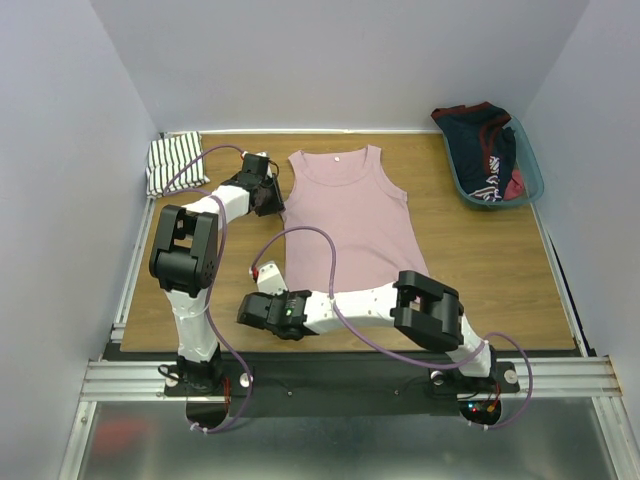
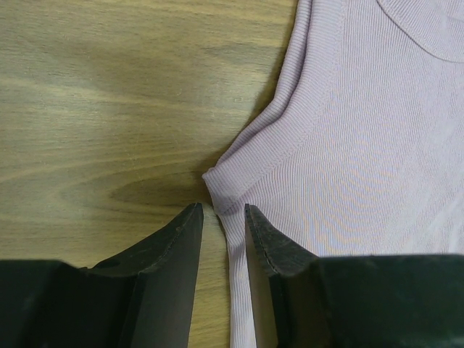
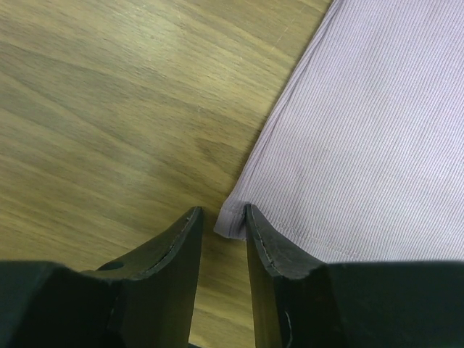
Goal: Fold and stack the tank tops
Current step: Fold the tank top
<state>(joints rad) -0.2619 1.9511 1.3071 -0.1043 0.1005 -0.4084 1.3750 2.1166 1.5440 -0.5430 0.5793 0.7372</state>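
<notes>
The pink tank top lies spread flat on the wooden table, neck toward the far side. My left gripper is down at its left armhole corner. In the left wrist view this gripper stands open, with the pink top running its side edge loosely between the jaws and bare wood beside it. My right gripper is at the lower left hem corner. In the right wrist view it is open, the hem corner of the pink top lying unpinched in the gap. The striped tank top sits folded at the far left corner.
A teal basket with dark navy-and-red clothes stands at the far right. Purple cables loop over the top's lower left part. White walls close in the table on three sides.
</notes>
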